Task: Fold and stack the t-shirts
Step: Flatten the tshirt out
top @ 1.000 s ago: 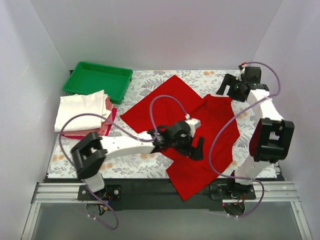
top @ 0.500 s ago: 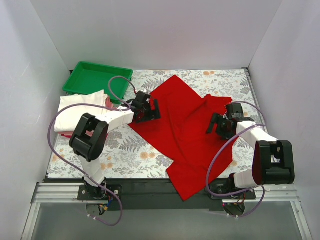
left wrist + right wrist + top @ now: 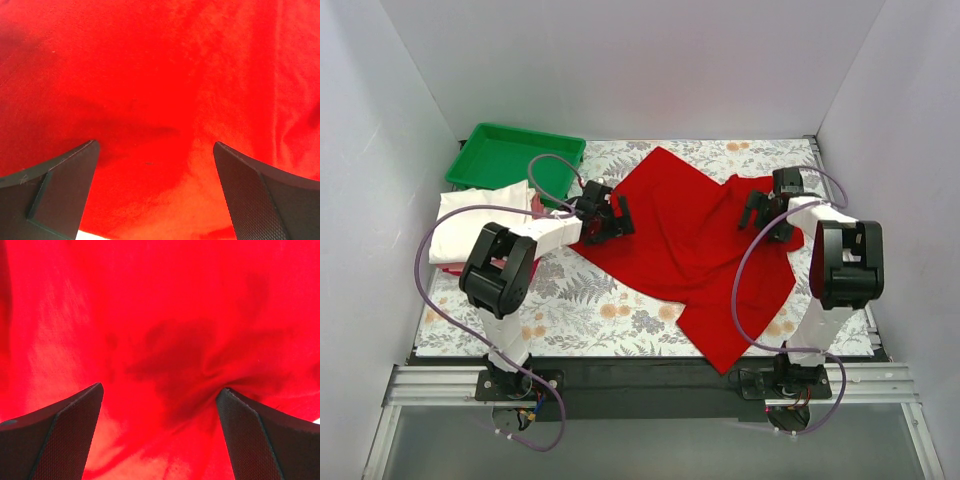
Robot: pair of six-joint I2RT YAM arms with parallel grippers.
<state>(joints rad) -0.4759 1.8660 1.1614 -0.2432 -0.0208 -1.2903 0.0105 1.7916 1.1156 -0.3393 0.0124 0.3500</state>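
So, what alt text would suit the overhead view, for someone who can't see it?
A red t-shirt lies rumpled on a floral table cover, the left gripper and right gripper open over opposite edges. Folded shirts, cream-white on top, sit by a green tray.

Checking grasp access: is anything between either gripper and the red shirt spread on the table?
Nothing visible. The left gripper and right gripper sit open over the red shirt; both wrist views show only red cloth between their fingers.
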